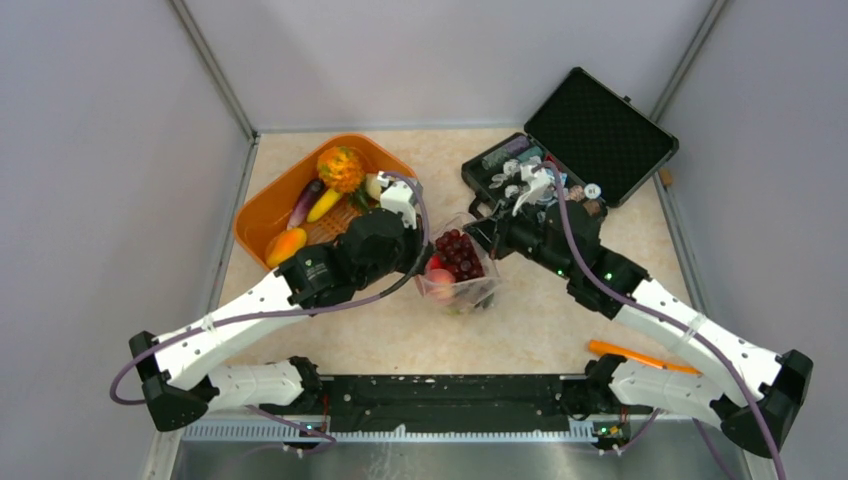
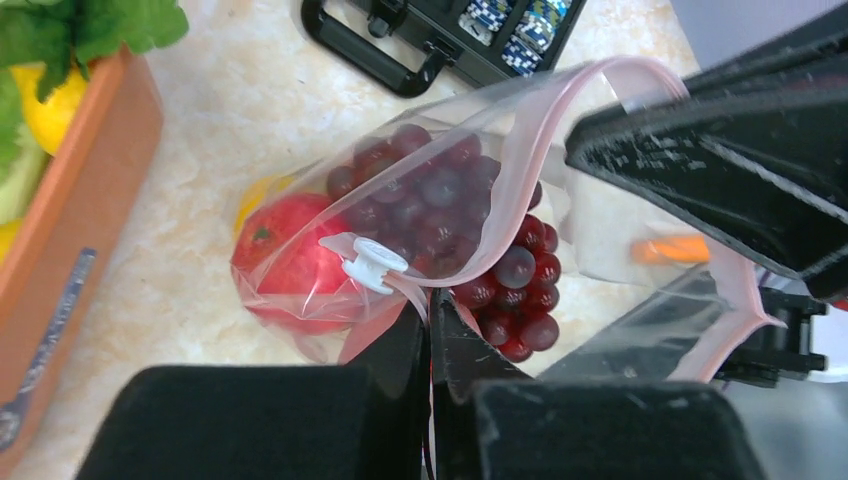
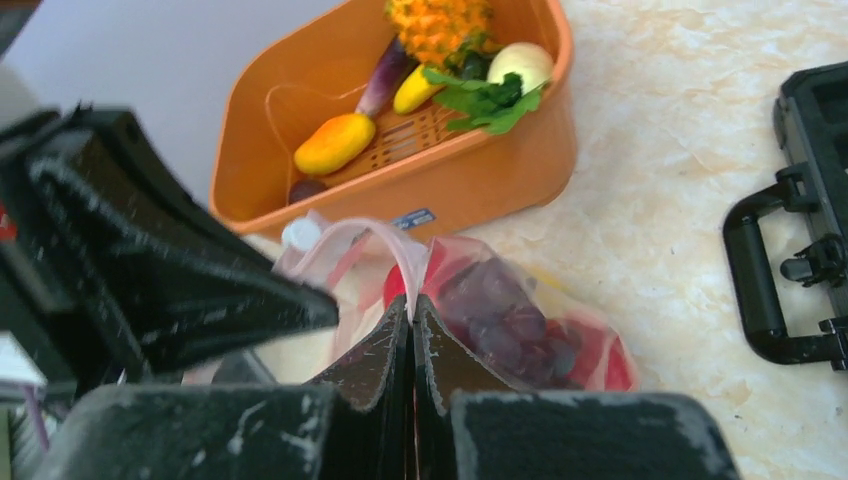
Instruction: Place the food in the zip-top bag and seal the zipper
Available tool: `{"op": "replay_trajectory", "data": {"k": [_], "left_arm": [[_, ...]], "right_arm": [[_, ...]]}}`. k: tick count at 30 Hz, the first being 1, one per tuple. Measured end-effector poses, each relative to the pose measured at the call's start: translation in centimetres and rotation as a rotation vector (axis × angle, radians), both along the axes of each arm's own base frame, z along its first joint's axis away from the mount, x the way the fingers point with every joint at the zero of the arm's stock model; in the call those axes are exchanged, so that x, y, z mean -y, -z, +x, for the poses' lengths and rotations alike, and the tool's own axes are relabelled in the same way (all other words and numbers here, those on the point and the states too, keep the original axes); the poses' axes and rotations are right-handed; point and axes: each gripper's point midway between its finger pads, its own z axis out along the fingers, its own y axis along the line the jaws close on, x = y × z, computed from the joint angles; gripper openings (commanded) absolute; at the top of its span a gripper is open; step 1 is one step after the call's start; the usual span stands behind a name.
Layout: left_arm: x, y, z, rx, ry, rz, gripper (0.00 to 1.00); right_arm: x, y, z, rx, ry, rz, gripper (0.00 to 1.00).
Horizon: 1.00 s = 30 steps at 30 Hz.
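Note:
The clear zip-top bag (image 1: 460, 268) stands mid-table between both grippers, holding purple grapes (image 2: 430, 195), a red apple (image 2: 290, 255) and a yellow piece. More grapes (image 2: 520, 290) show at its open mouth. My left gripper (image 2: 430, 305) is shut on the pink zipper strip (image 2: 520, 160) beside the white slider (image 2: 368, 262). My right gripper (image 3: 411, 303) is shut on the pink zipper edge at the bag's other side (image 3: 365, 235). In the top view the left gripper (image 1: 425, 255) and right gripper (image 1: 478, 232) flank the bag.
The orange basket (image 1: 262, 205) at the back left holds a pineapple (image 1: 341, 167), a mango (image 1: 287, 245), an eggplant, a banana and greens. The open black case (image 1: 600, 135) with tokens lies at the back right. An orange pen (image 1: 640, 357) lies near the right arm's base.

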Motion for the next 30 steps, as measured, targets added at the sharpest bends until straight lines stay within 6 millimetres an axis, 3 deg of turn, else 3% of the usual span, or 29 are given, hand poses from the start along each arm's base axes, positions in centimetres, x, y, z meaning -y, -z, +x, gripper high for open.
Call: {"op": "replay_trajectory", "data": {"k": [4, 7, 9, 11, 16, 21, 25, 28, 30], "left_arm": [[-0.5, -1.1, 0.6, 0.066, 0.010, 0.040, 0.00], [-0.6, -2.7, 1.0, 0.145, 0.042, 0.066, 0.00], [-0.4, -4.0, 1.1, 0.197, 0.078, 0.074, 0.00], [0.1, -5.7, 1.1, 0.256, 0.125, 0.066, 0.00], [1.1, -7.9, 0.6, 0.377, 0.258, 0.076, 0.00], [1.0, -7.0, 0.6, 0.447, 0.374, 0.158, 0.00], [0.7, -5.8, -0.5, 0.502, 0.504, 0.186, 0.00], [0.1, -6.8, -1.5, 0.555, 0.572, 0.165, 0.00], [-0.4, -7.7, -2.1, 0.595, 0.611, 0.140, 0.00]], "right_arm": [[-0.3, -0.3, -2.1, 0.068, -0.135, -0.019, 0.07], [-0.7, -1.0, -4.5, 0.125, -0.278, -0.029, 0.21], [-1.0, -1.4, -6.3, 0.153, -0.384, -0.030, 0.39], [-1.3, -1.6, -8.3, 0.173, -0.498, -0.024, 0.51], [-0.8, -3.5, -10.6, 0.255, -0.600, -0.007, 0.55], [0.9, -6.6, -11.0, 0.383, -0.550, 0.001, 0.55], [2.0, -8.6, -10.2, 0.479, -0.484, -0.044, 0.56], [2.3, -8.9, -8.5, 0.530, -0.429, -0.111, 0.57], [2.5, -8.0, -7.0, 0.542, -0.399, -0.170, 0.57]]}}
